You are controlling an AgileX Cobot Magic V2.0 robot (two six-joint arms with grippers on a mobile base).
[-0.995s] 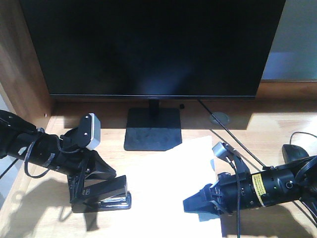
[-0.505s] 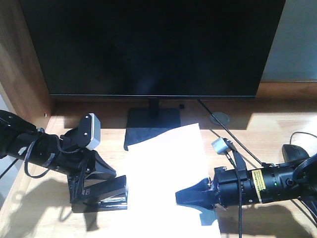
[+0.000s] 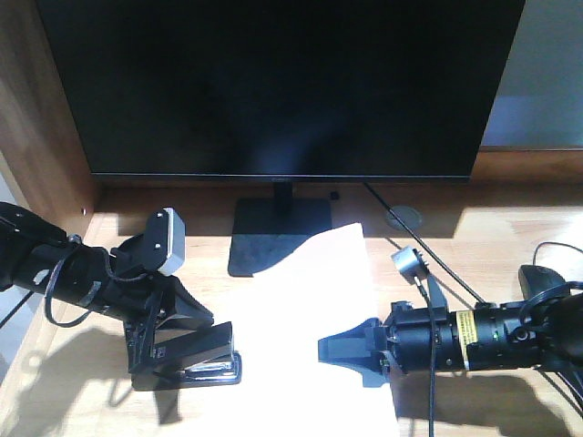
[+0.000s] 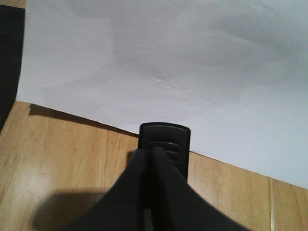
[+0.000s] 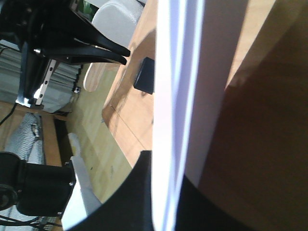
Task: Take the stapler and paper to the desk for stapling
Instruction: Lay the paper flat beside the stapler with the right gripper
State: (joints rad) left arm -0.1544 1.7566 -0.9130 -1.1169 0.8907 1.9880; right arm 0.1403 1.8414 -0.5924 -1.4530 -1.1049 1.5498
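Stapler (image 3: 205,357) down on desk (image 3: 510,238), front-left of monitor base (image 3: 273,244), well clear of it. Pinched in left gripper (image 3: 187,341), jaws closed tight on its body. Brown side panel (image 3: 36,118) close by, further left of the base; little room that way.

Paper (image 3: 310,291) front-right of base, far left part overlapping the base's front right corner, far edge lifted and curled. Clamped at its near right edge by right gripper (image 3: 335,351), jaws closed on the sheet. Bare desk right of base as far as mouse (image 3: 544,278), crossed by a black cable (image 3: 428,250).

Left wrist view only: stapler's (image 4: 164,144) end right at paper's (image 4: 168,62) near edge, just overlapping it; shadow line under that edge, sheet not flat there.

Right wrist view only: paper (image 5: 178,72) edge-on, running between the fingers (image 5: 139,192). Left arm's dark fingers beyond, across the desk.
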